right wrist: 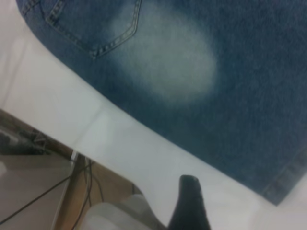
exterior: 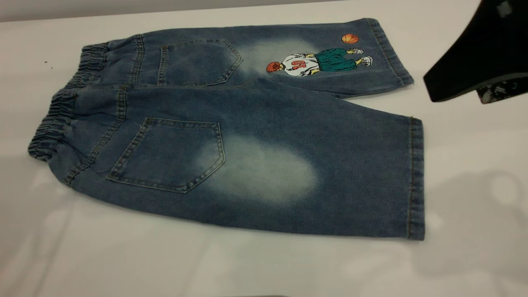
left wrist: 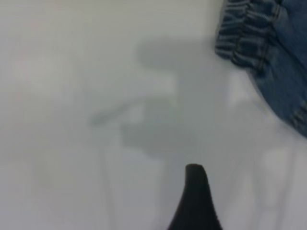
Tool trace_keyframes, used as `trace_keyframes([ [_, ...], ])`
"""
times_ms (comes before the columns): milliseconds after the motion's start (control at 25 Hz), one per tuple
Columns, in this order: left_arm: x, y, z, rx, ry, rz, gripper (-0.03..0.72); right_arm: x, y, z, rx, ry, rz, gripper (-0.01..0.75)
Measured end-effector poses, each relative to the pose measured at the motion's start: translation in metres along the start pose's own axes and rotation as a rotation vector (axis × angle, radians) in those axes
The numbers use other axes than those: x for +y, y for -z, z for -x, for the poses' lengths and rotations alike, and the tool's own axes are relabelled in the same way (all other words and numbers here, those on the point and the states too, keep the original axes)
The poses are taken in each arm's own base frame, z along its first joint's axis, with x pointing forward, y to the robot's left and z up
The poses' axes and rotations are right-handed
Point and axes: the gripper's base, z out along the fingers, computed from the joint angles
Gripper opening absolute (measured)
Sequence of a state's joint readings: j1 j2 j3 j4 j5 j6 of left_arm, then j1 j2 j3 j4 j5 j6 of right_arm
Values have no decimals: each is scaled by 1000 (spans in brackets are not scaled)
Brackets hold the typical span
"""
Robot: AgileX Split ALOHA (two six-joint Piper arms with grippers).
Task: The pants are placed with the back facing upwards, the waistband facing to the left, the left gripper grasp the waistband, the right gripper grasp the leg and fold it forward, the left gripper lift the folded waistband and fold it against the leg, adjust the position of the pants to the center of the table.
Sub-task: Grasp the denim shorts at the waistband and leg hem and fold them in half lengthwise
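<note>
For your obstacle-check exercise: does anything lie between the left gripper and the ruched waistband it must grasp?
Nothing visible does. In the left wrist view, only bare white table separates the black left gripper from the gathered blue denim waistband.

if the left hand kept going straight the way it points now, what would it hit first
Probably bare table: in the left wrist view the black left hand points across the smooth white tabletop, and the gathered blue denim waistband lies off to one side of that line. Depth is unclear.

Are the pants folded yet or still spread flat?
Spread flat: the pants show both back pockets and both legs side by side on the table.
</note>
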State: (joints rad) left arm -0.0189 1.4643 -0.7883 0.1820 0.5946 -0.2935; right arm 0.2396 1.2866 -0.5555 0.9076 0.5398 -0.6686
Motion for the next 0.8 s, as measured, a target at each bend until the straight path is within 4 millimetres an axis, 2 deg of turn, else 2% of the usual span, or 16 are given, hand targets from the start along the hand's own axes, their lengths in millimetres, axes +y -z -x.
trace_keyframes([
  [280,15,-61,19,93,95,16,512,-2,0,3,-36,6,-25,476],
  [520,11,-104,28,123,121,-4,512,-2,-1,7,-41,19,-25,476],
  [800,2,-136,31,142,142,-64,512,0,1,12,-58,33,-24,476],
])
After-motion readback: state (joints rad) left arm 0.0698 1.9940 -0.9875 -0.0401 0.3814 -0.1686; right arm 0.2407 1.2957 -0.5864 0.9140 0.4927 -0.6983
